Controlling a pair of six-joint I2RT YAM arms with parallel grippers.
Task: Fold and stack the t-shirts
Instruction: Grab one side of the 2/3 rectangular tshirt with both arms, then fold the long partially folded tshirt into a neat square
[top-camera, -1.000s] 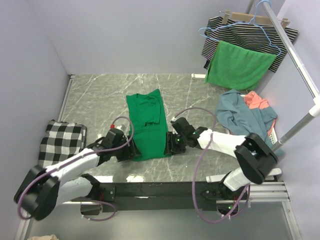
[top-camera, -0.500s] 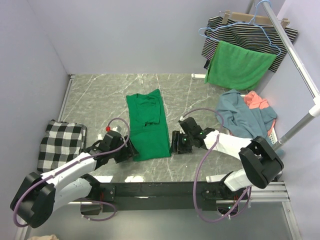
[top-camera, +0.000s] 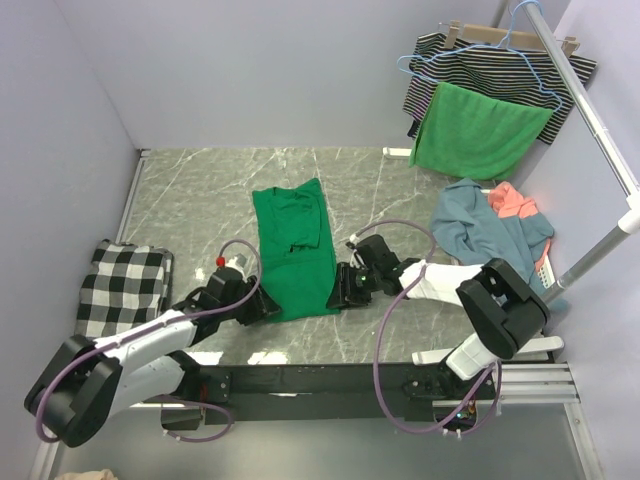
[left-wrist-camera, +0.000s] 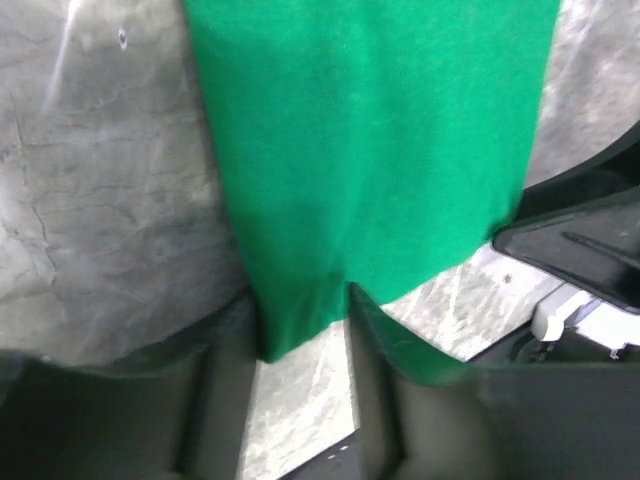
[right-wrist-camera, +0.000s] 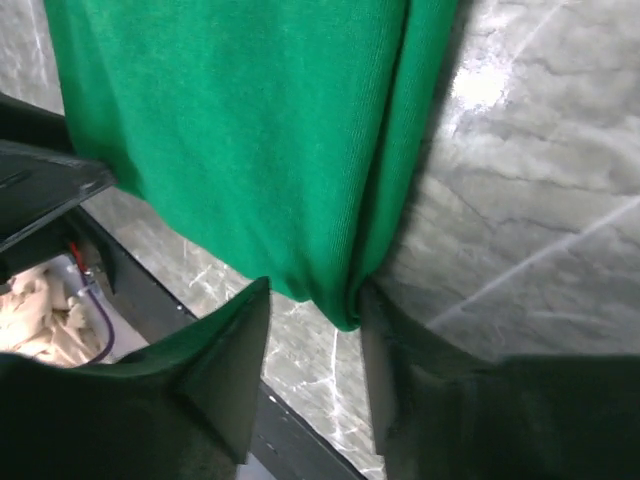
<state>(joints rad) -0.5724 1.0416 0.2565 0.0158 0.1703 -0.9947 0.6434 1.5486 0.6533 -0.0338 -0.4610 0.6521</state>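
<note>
Closed in on the near hem since a second ago: left gripper (top-camera: 264, 308) and right gripper (top-camera: 338, 295), one per corner of the green t-shirt (top-camera: 295, 250).
Lies on the table (top-camera: 200, 200) as a long folded strip, neck far, hem near; soft, light, limp, best pinched at these corners. Jaws astride the cloth; clamped or not, cannot tell.

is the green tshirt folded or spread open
Folded. The solid emerald green cotton t-shirt lies on the grey marble table as a narrow strip with no sleeves sticking out.
</note>
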